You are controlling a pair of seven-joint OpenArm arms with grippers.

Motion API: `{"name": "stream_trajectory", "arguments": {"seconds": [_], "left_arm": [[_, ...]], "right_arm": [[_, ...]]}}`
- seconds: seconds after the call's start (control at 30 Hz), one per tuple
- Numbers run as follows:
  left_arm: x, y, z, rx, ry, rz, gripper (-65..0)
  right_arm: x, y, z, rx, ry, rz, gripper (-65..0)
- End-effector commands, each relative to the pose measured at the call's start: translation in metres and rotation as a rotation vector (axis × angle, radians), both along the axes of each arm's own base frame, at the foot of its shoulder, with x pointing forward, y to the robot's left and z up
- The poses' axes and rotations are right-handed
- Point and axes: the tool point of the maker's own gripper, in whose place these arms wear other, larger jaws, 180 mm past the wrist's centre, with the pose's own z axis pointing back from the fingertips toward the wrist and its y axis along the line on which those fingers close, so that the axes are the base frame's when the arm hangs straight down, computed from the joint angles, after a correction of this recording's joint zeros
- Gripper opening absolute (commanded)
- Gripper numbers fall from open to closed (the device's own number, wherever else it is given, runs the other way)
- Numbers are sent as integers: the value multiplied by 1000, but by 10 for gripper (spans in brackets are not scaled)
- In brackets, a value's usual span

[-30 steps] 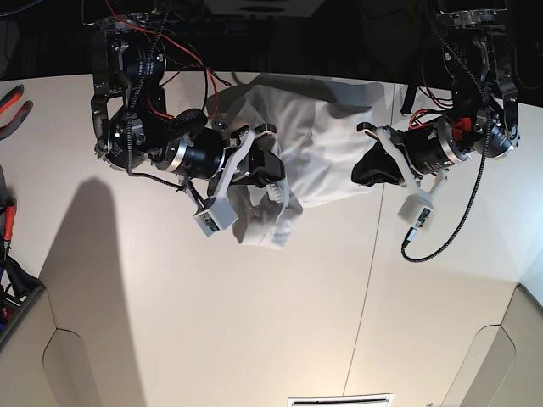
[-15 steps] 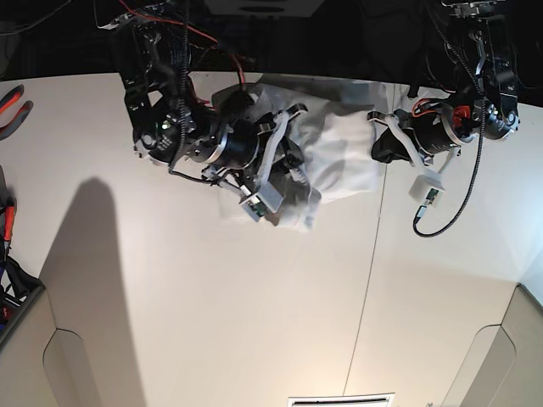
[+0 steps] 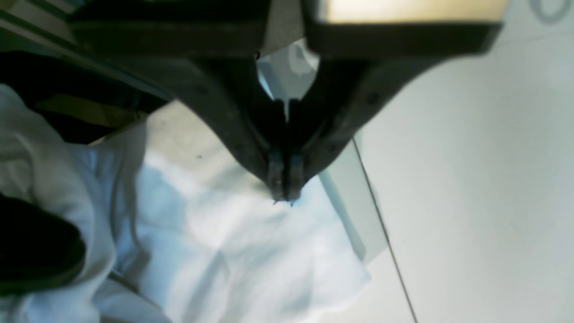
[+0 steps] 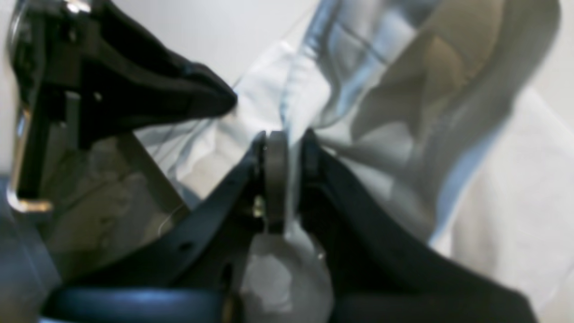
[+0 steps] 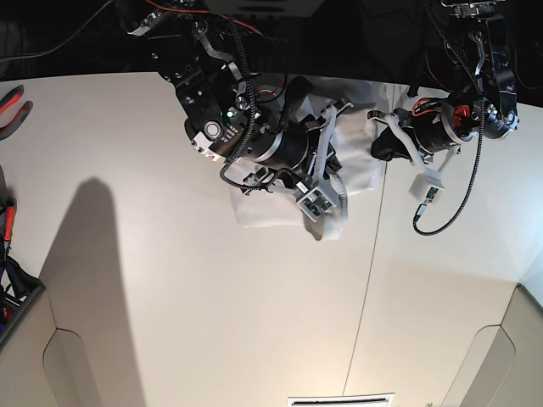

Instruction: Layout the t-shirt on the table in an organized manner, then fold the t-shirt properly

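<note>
The white t-shirt (image 5: pixel 356 168) lies bunched at the far middle of the table (image 5: pixel 195 297), partly hidden under my right arm. My right gripper (image 5: pixel 333 175) is shut on a fold of the t-shirt (image 4: pixel 493 179). In the right wrist view the cloth runs between the black fingers (image 4: pixel 274 170) and rises in a lifted drape. My left gripper (image 5: pixel 379 151) sits at the shirt's right edge beside the dark seam (image 5: pixel 370 271). In the left wrist view the left gripper (image 3: pixel 282 197) is shut, just over the t-shirt (image 3: pixel 251 260), with no cloth seen between its tips.
Red-handled pliers (image 5: pixel 12 107) lie at the table's left edge, with cables (image 5: pixel 7 222) below them. Rounded cut-outs (image 5: pixel 78 366) (image 5: pixel 485 365) notch the near edge. A vent (image 5: pixel 339 399) sits at the bottom middle. Dark background lies behind the far edge.
My right arm has swung rightward across the base view, dragging the gripped shirt into a tighter bunch by the seam. My left gripper drew back slightly, then held still.
</note>
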Motion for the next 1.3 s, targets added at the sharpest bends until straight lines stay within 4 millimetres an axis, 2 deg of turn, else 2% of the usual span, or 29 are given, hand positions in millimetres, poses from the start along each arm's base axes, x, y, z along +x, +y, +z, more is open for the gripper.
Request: {"name": "stream_trajectory", "arguments": {"seconds": [0.0,0.17,0.2,0.3,0.37,0.73,0.87,0.97,1.13,1.27], "left_arm": [[8,0,9,-16,-41,5,-650],[8,0,9,-17,-41,5,-650],[8,0,9,-17,-41,5,-650],[8,-2,11,-29,-45,7,-650],[9,-3,12,-38,-48,7,-650],[12,-3,14,-43,-69,15,-650],[18,-2,19,-49,-102,26,-650],[20,1,24,-45,-119,34,-650],[26,20,35,-22,-156,82,-650],[35,44,59,1,-245,153,-650]], "right_arm": [[9,12,21,68,-48,0,-650],[5,18,25,97,-38,18,-650],[3,20,26,109,-37,36,-624],[-8,31,33,171,-23,105,-461],[-14,38,39,215,-10,136,-419],[-36,60,67,386,8,284,-419],[-22,60,81,385,-47,299,-421],[-7,51,85,348,-99,272,-421],[28,16,98,337,-169,142,-421],[56,-21,98,332,-186,8,-421]]}}
